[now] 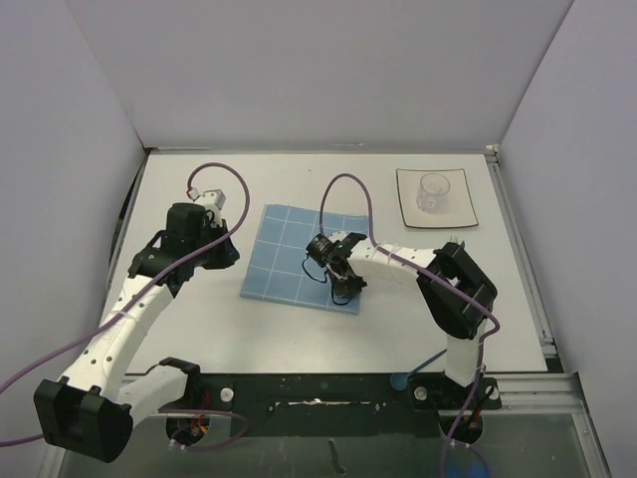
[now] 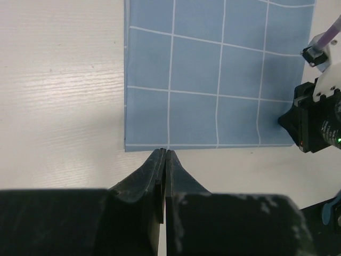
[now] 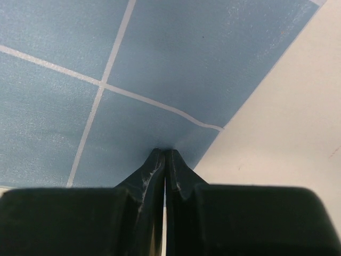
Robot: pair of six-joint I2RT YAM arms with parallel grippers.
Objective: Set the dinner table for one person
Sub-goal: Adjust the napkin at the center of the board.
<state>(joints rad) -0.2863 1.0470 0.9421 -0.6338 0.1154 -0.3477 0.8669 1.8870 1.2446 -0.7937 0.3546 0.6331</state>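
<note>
The white dinner table point(image 1: 299, 344) holds a blue grid placemat point(image 1: 299, 257) at its middle. My right gripper point(image 1: 350, 292) is low at the placemat's near right corner. In the right wrist view its tips point(image 3: 164, 151) are shut and pinch the placemat point(image 3: 160, 69) just inside its edge, where the white grid line bends. My left gripper point(image 1: 235, 253) is shut and empty, held higher up by the placemat's left side. In the left wrist view its tips point(image 2: 164, 151) line up with one edge of the flat placemat point(image 2: 213, 74).
A square white dark-rimmed plate point(image 1: 456, 217) lies at the back right with a clear glass point(image 1: 433, 191) standing on it. White walls close in the back and both sides. A small blue object point(image 1: 398, 379) sits at the front edge by the right arm's base.
</note>
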